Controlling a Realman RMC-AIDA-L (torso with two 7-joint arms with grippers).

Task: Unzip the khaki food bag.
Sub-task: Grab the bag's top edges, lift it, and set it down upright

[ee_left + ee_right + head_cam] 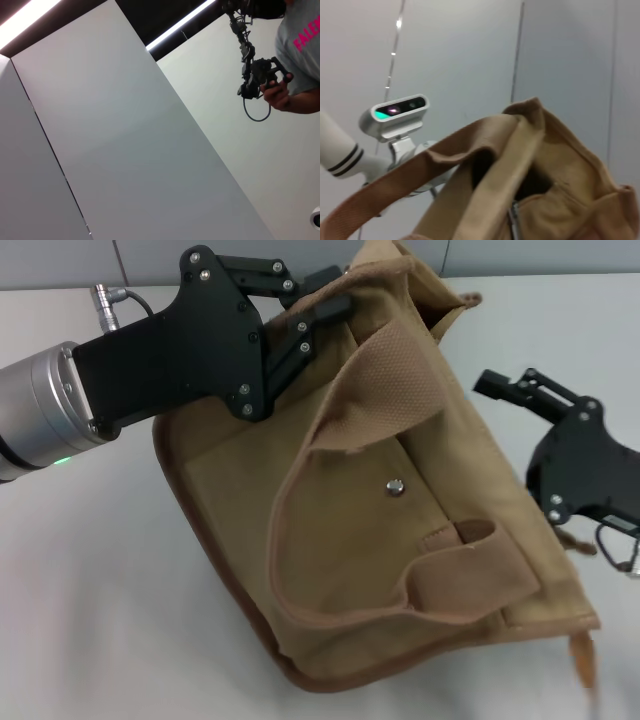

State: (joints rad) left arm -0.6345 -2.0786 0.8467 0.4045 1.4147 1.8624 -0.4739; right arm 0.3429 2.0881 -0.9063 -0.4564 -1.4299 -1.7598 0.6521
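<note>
The khaki food bag lies tilted on the white worktop, snap pocket facing up. The left pincer is clenched on the bag's top edge. The right pincer hovers just beside the bag's opposite side, released.

The khaki food bag fills the centre and lower right of the head view, a boxy tan canvas tote tilted over so its front pocket faces up. A silver snap stud sits mid-pocket, wide webbing handles loop across it, and darker brown edging runs along the bottom.
</note>
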